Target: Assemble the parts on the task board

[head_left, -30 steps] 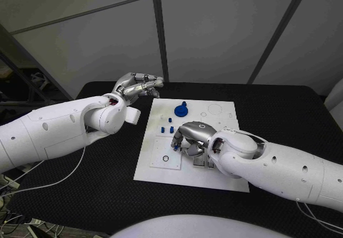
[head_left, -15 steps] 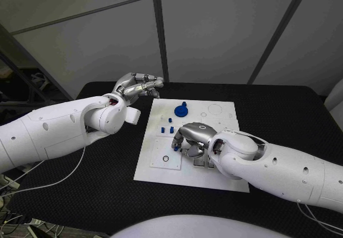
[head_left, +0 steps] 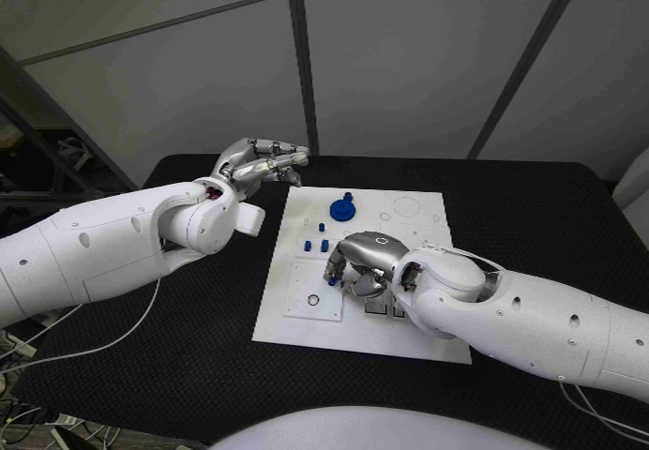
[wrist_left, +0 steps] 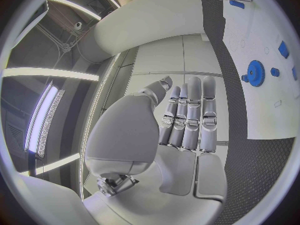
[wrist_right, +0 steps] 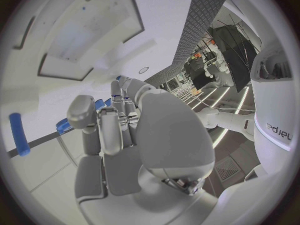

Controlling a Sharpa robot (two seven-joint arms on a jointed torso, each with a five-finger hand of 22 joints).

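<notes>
Blue parts (head_left: 312, 246) lie just beside right robot hand (head_left: 368, 267), grip unclear.

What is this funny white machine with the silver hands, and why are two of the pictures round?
It is a robot with two white arms. The square picture comes from a camera on its head, looking down at a black table. The round ones come from cameras at its wrists, behind each hand. On the table lies a white task board with small blue parts, such as a blue gear and little blue pegs. The left hand waits beside the board, fingers straight, holding nothing. The right hand reaches down onto the board, with a blue part at its fingertips; whether it grips it, I cannot tell.
</notes>
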